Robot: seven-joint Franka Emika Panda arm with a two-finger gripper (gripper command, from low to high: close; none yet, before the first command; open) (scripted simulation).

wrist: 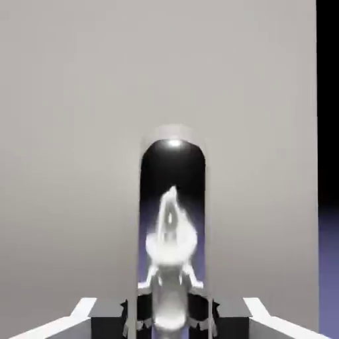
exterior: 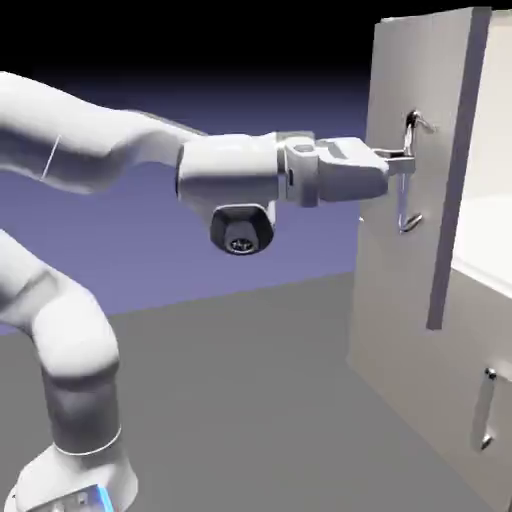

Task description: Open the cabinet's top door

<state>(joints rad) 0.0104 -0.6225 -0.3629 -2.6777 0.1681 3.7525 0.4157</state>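
Observation:
The tall pale cabinet (exterior: 500,340) stands at the exterior view's right. Its top door (exterior: 400,290) is swung partly out, so its dark side edge and the bright inside behind it show. The curved silver handle (exterior: 409,200) runs down the door's face. My gripper (exterior: 398,163) reaches in level from the left and is shut on the upper part of that handle. In the hand view the shiny handle (wrist: 172,238) fills the middle, rising from between the two pale fingertips (wrist: 76,316), with the flat door panel (wrist: 73,132) behind it.
The lower door (exterior: 440,400) is closed, with its own vertical metal handle (exterior: 487,410). The grey floor (exterior: 260,400) stretches between the robot's base and the cabinet. In the hand view a dark strip marks the door's right edge (wrist: 316,99).

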